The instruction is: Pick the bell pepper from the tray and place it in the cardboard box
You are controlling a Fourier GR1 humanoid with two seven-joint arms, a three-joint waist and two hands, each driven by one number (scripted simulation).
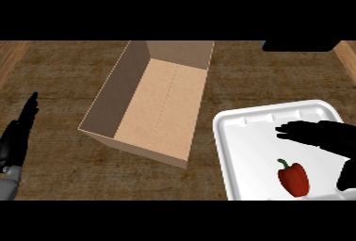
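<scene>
Small red bell pepper with green stem (294,179) lay in white foam tray (240,141) at 5 o'clock | right hand (321,136) spread open above, holding nothing | likely light, smooth, slippery: grasp across body, not stem | left hand (20,129) resting, fingers straight, at 9 o'clock | open brown cardboard box (156,113) centre.

Single head view, steeply down onto counter (62,164)

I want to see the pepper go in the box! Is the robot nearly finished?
Not yet. Nothing looks done: the pepper lies on the white tray, and the box holds nothing. In hand: the right hand is over the tray, fingers straight, above the pepper but not round it. The left hand rests at the left edge. Left to do: grasp the pepper, carry it to the box and put it in.
</scene>
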